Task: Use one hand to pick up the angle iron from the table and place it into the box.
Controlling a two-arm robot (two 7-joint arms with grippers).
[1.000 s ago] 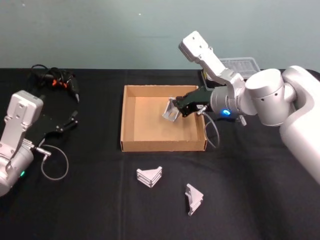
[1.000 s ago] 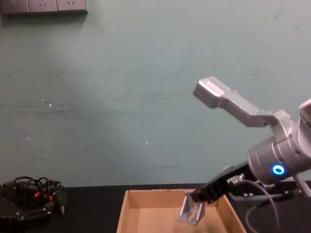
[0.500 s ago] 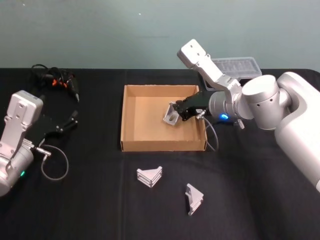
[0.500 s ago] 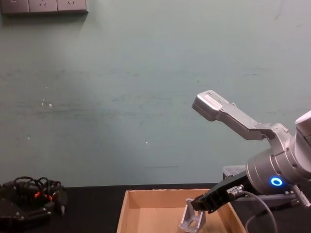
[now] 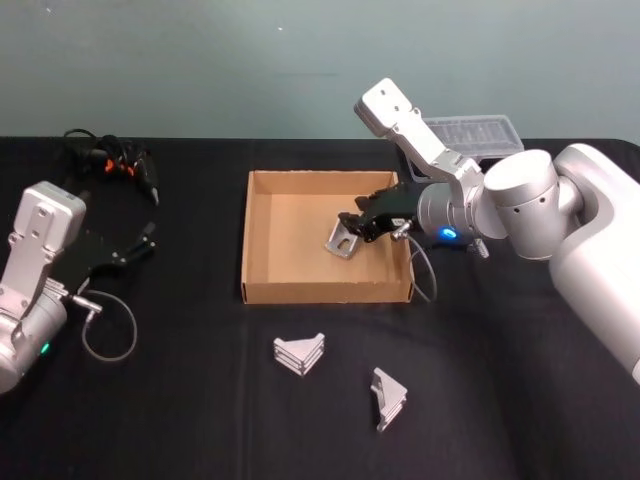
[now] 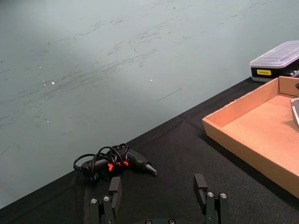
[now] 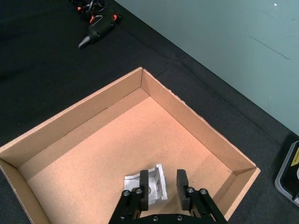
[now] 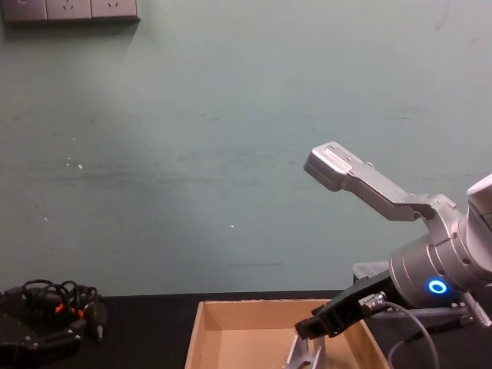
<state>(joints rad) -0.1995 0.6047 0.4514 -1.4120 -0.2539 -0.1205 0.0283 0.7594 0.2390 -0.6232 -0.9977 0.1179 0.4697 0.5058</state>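
Fingers point(image 7: 144, 181) of the right gripper point(image 5: 358, 224): parted, clasping nothing; we log the angle iron point(image 5: 342, 240) as lying on the floor of the box point(image 5: 325, 291), toward its right wall, partly between the spread tips and, as far as we can tell, free of them.

Change noted: a second ago this same piece hung clamped above the cardboard floor; half a second ago it was lower, still clamped; now it rests down and the jaws stand apart.

Meaning for the task, in our judgement: the placing step is done for this piece; what is left for this arm is to lift clear without nudging it.

Further stock: second angle iron point(image 5: 299, 353) and third angle iron point(image 5: 388, 397), both on the table point(image 5: 180, 400) in front of the box, apart from each other, untouched.

Left gripper point(image 6: 158, 191): parked over the left side of the table; fingers spread, empty.

Also present: black-and-orange hand tool point(image 5: 115, 165) with its coiled cord, at the far left; clear-lidded plastic case point(image 5: 470, 132) behind the right arm, outside the box.
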